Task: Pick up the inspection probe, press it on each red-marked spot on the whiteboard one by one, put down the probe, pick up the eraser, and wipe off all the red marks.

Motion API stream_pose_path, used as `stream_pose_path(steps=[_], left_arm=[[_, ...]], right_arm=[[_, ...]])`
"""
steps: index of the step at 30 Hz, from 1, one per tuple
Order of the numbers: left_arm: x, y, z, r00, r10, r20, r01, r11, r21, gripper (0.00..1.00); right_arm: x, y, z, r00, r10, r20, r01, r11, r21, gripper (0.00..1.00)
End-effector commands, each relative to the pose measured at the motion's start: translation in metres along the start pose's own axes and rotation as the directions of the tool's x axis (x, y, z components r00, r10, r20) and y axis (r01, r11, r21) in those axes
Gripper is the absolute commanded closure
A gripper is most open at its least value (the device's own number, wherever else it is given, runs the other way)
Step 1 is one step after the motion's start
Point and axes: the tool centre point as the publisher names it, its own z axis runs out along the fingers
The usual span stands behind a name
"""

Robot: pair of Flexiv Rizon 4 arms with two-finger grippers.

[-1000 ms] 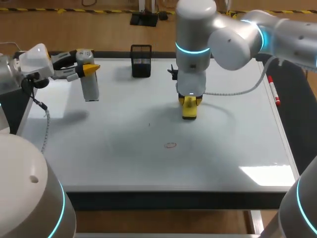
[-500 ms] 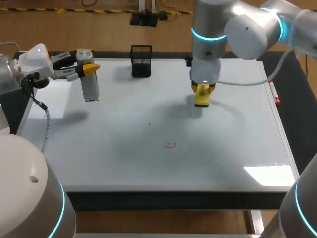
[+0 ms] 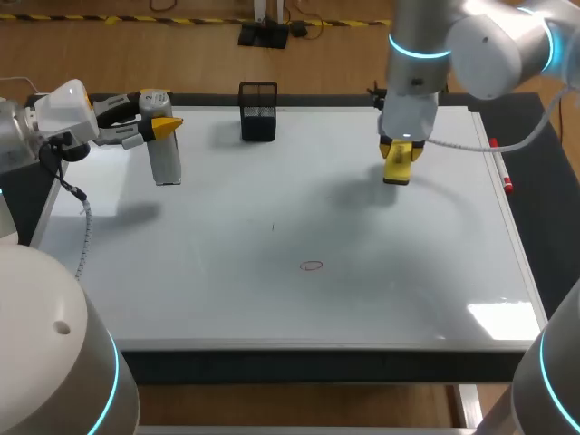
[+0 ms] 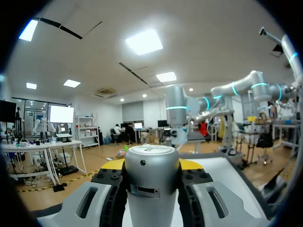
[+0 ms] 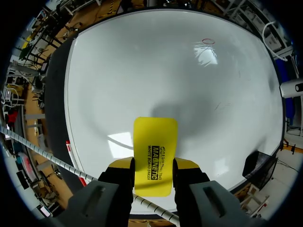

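While the right gripper (image 3: 400, 150) is hanging over the far right part of the white rectangular whiteboard (image 3: 227, 299), its fingers are clamping the flat yellow plastic eraser (image 3: 396, 172) from both sides. Right wrist view is showing the same: right gripper (image 5: 154, 166) pinching the eraser (image 5: 155, 151) between the yellow tips, the eraser sticking out ahead of them. The eraser is hovering off the whiteboard (image 5: 142, 71), its shadow lying apart from it on the surface.

Left gripper (image 3: 159, 127) is sitting over the whiteboard's far left corner, fingers closed round the top of the silver cylindrical metal probe (image 3: 164, 159). The probe is hanging upright; can't tell if its lower end is touching the whiteboard. Left wrist view: left gripper (image 4: 151, 166) gripping the probe (image 4: 151, 189) on two sides.

One small red oval mark (image 3: 312, 265) is showing near the whiteboard's middle, towards the near edge, well apart from both grippers; it's also lying far ahead of the eraser (image 5: 207, 41).

Black mesh holder (image 3: 258, 111) is standing at the whiteboard's far edge. Red marker pen (image 3: 501, 169) is lying along its right edge
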Motion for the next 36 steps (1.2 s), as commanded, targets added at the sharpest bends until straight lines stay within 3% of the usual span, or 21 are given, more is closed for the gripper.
stream_pose_path(steps=[1,23,31,36], left_arm=[[0.000,-0.001,0.000,1.000,0.000,0.001,0.000,1.000,-0.001,1.00],[0.000,-0.001,0.000,1.000,0.000,0.001,0.000,1.000,-0.001,1.00],[0.041,-0.007,0.028,0.996,0.025,-0.091,-0.023,0.999,0.023,1.00],[0.073,-0.009,0.041,0.995,-0.004,-0.103,0.007,1.000,0.030,1.00]], right_arm=[[0.003,0.000,-0.004,1.000,0.002,-0.001,-0.002,1.000,0.000,1.00],[0.003,0.000,-0.004,1.000,0.002,-0.001,-0.002,1.000,0.000,1.00],[0.003,0.000,-0.004,1.000,0.002,-0.001,-0.002,1.000,0.000,1.00],[0.003,0.000,-0.004,1.000,0.002,-0.001,-0.002,1.000,0.000,1.00]])
